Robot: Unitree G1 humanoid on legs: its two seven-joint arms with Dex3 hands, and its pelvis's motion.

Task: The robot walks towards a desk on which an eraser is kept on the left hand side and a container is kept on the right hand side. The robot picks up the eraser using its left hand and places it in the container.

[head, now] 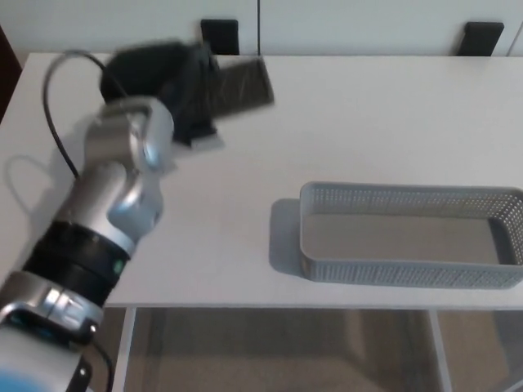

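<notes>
My left hand (167, 82) is raised well above the white desk (327, 131), blurred by motion. It is shut on the dark rectangular eraser (243, 87), which sticks out to the right of the hand, tilted slightly. The grey mesh container (409, 235) sits on the desk at the right, near the front edge, with nothing inside. The eraser is up and to the left of the container, well apart from it. My right hand does not show.
A black cable (57, 98) loops from my left wrist. Two dark cabinet handles show behind the desk's far edge. The desk's front edge runs just below the container.
</notes>
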